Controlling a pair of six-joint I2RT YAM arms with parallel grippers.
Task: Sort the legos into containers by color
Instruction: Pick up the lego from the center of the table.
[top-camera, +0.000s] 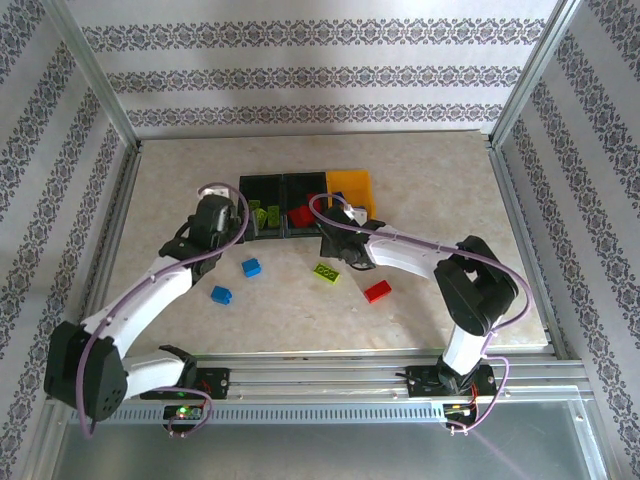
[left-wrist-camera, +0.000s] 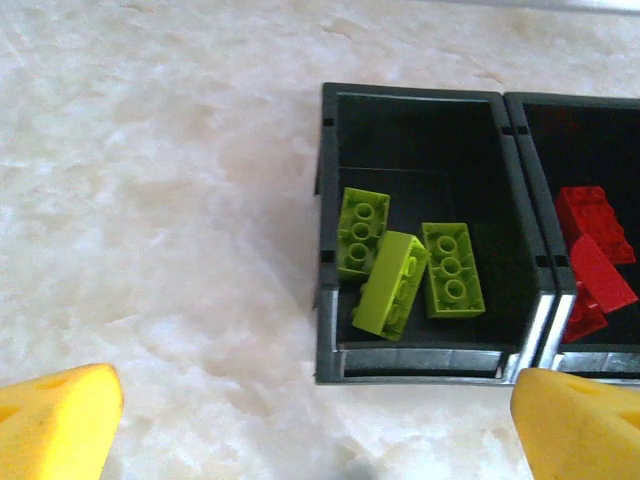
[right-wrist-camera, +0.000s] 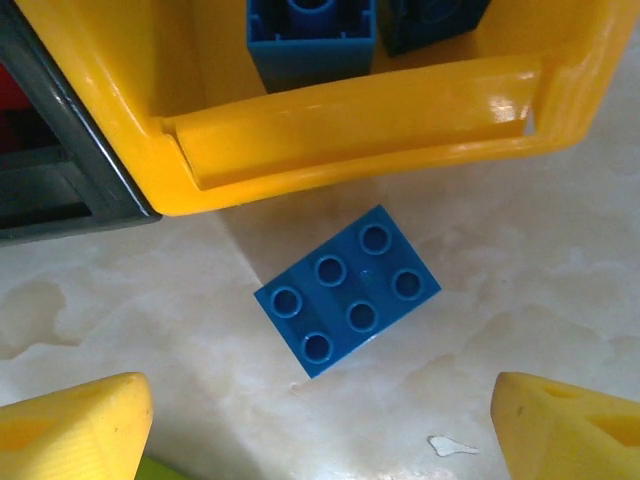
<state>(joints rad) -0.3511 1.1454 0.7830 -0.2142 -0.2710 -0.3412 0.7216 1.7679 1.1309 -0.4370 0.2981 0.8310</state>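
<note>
The three joined bins sit in the upper middle of the top view: a left black bin (top-camera: 262, 188), a middle black bin (top-camera: 303, 188) and a yellow-orange bin (top-camera: 350, 188). The left wrist view looks down into the left black bin, where three lime green bricks (left-wrist-camera: 405, 270) lie close together. Red bricks (left-wrist-camera: 595, 255) lie in the black bin at that frame's right edge.

The right wrist view shows blue bricks in the yellow-orange bin (right-wrist-camera: 310, 35) at the top of the frame. A blue six-stud brick (right-wrist-camera: 347, 290) lies flat on the table (top-camera: 450, 200) just below the bin's near wall.

From above, more legos lie loose below the bins: two blue bricks (top-camera: 251, 267), one lime green brick (top-camera: 325, 272) and one red brick (top-camera: 377, 292).

The left gripper (left-wrist-camera: 320, 430) hangs before the left black bin, its yellow fingers (left-wrist-camera: 55, 420) spread wide in the bottom corners with nothing between them. The right gripper (right-wrist-camera: 320, 430) hangs over the six-stud brick, its fingers (right-wrist-camera: 570, 425) likewise wide apart and empty.
</note>
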